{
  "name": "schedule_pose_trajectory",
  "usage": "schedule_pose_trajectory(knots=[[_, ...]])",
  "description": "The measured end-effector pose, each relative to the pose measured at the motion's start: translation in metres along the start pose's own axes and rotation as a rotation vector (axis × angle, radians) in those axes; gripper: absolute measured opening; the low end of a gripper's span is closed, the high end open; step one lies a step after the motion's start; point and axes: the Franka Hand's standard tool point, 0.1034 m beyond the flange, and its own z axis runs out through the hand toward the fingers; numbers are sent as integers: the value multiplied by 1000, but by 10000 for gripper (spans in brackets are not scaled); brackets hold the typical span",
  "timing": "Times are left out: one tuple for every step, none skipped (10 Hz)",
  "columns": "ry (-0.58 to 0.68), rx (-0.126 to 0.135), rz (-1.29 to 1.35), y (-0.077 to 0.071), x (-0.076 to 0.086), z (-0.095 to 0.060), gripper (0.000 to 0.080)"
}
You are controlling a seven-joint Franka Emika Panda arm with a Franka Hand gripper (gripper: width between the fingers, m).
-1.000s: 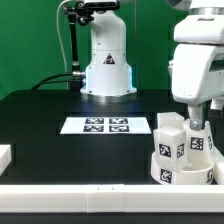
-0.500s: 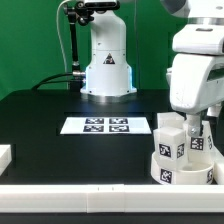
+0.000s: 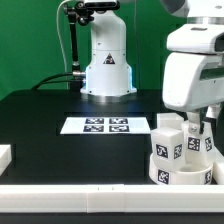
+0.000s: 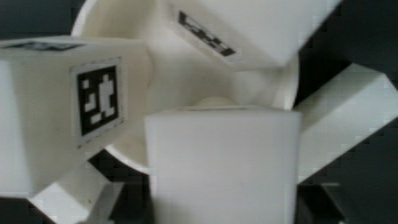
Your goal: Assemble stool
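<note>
Where marker board (image 3: 106, 125) lies, black table (image 3: 50, 115), green backdrop (image 3: 30, 40).

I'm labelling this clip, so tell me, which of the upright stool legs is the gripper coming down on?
The leg on the exterior view's right, under the gripper. The other two upright legs stand free to its left, nothing above them; all three stand on the seat disc.

One round seat disc (image 3: 182, 172) sits just beside the marker board (image 3: 105, 125). Three white legs stand on the seat disc: one (image 3: 168, 131), two (image 3: 196, 140), three (image 3: 162, 150). One marker board shows four tags.
</note>
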Motion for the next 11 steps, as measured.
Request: schedule_pose_trajectory(knots=[[0, 0, 73, 0, 0, 0, 338], [0, 0, 118, 0, 0, 0, 338], [0, 0, 208, 0, 0, 0, 338], [0, 1, 297, 0, 0, 0, 338], [2, 8, 435, 0, 0, 1, 338], [4, 19, 578, 0, -1, 1, 338], [6, 32, 695, 0, -1, 1, 338], [7, 46, 833, -1, -1, 1, 338], [7, 59, 962, -1, 0, 1, 338], [5, 62, 1028, -1, 0, 1, 338], [-2, 71, 1173, -2, 0, 0, 338]])
